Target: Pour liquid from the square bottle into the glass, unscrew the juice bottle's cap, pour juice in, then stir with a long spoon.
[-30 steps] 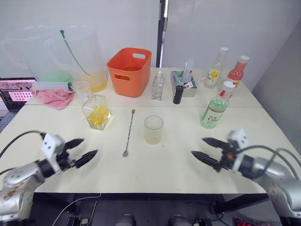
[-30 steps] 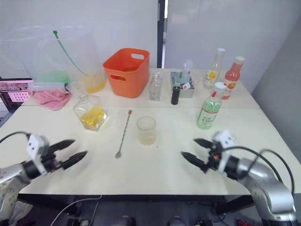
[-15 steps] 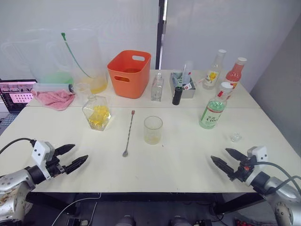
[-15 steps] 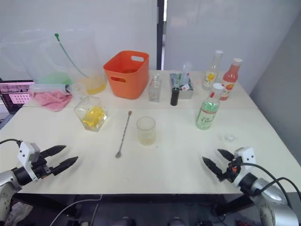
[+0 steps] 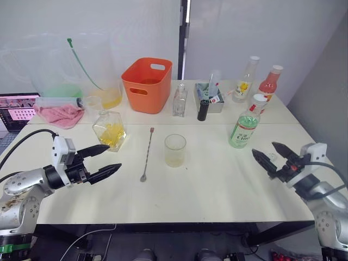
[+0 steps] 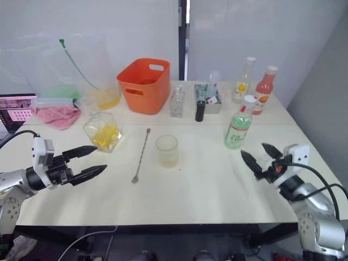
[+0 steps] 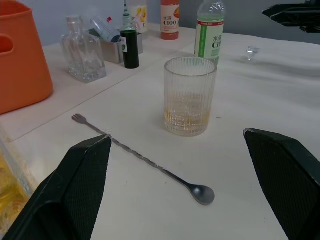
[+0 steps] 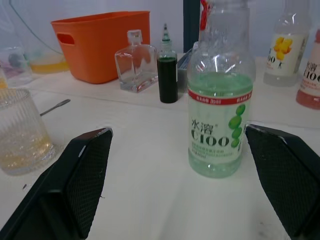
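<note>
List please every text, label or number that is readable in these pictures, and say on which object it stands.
"水溶 C100": label of the juice bottle.
"C100": label of the pink-red bottle.
"C100", partly cut off: clear yellow-labelled bottle.
Small print on the juice bottle's red band: too small to read.
Laptop screen: blurred, not readable.

capped juice bottle (image 5: pixel 247 126) upright, glass (image 5: pixel 175 150) upright

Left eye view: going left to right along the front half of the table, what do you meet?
left gripper → square bottle → long spoon → glass → juice bottle → right gripper
</note>
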`<state>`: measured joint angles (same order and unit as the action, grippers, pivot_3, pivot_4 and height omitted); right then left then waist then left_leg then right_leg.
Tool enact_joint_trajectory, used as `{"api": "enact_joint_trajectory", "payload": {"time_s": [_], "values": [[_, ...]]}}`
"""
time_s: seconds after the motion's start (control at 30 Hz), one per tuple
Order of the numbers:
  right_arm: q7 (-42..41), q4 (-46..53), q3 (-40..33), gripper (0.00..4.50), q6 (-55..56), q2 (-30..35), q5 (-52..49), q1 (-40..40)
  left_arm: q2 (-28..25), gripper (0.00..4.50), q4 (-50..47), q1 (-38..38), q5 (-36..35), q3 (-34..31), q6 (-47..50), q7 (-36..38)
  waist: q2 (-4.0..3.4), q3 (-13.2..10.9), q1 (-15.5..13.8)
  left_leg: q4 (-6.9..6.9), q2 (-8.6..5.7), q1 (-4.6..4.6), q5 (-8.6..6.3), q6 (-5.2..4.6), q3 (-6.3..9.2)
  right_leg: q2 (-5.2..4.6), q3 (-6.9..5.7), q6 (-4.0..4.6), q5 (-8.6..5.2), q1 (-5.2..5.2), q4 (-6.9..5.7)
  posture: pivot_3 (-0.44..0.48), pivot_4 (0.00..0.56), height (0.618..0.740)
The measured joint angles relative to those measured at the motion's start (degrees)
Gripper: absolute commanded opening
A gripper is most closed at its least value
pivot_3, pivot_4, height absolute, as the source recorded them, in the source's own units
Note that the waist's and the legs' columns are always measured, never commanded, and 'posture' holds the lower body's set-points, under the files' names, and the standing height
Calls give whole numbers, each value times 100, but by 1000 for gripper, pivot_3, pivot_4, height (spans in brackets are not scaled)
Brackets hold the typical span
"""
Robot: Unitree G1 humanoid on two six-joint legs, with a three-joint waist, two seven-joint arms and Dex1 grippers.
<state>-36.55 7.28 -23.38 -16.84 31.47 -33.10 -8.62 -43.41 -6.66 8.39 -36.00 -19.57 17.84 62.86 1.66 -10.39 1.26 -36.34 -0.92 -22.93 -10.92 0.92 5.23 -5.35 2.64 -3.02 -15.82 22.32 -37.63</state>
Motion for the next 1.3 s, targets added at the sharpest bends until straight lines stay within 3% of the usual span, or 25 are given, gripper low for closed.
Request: {"api": "enact_joint_trajectory", "payload": {"time_s": [0.33,0.83,1.13,1.3], "values": [[412,-1881,438,4500,414,137,857,-2279,166,4478,-915,-489,-206,-15,215,-458,-3,-2,108,13,1,2,1,0,-7,2,6,1,0,7,1,0,150,740],[-437,-4223,1020,4500,1020,257,1443,-3849,290,4478,-1542,-1232,-88,-306,-56,-1043,-5,-3,117,22,-2,2,1,0,-13,-2,11,2,1,9,9,0,150,740],[-603,-4985,1036,1709,1405,201,1603,-4265,328,4500,-1547,-1254,26,-296,-144,-1164,-6,-4,116,24,-2,1,1,0,-15,-2,12,2,1,11,10,0,150,740],[-722,-5069,1036,1560,1414,233,1616,-4311,326,4500,-1479,-1135,83,-267,-171,-1128,-6,-4,118,26,-2,2,1,0,-16,-2,13,2,1,11,10,0,150,740]]}}
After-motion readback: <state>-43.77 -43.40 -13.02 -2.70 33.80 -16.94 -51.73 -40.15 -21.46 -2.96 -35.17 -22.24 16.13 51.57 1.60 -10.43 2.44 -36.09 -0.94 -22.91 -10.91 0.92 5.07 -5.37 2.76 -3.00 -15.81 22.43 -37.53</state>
